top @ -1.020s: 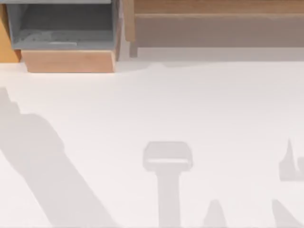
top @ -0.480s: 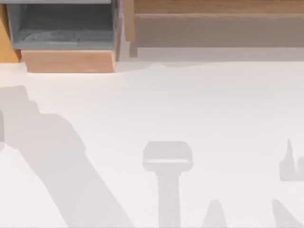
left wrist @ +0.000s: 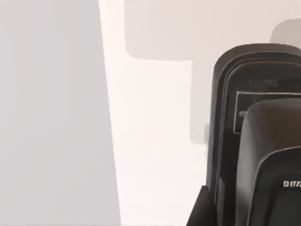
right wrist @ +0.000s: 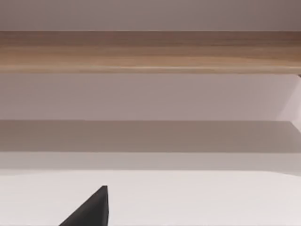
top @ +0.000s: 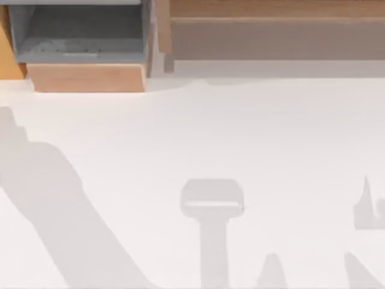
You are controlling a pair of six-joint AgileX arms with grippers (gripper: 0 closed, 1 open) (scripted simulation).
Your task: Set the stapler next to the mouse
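One black stapler (left wrist: 254,141) lay on the white bench (top: 240,132) below the left wrist; claw state unclear; reaching stage, I judged; next, grasp it.

Top view looks down on the table (top: 240,132); right wrist faces the shelf (right wrist: 150,52), shared with top

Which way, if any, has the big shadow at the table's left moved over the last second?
Yes. The shadow swung right, toward the T-shaped shadow, then drew back left to about where it began.
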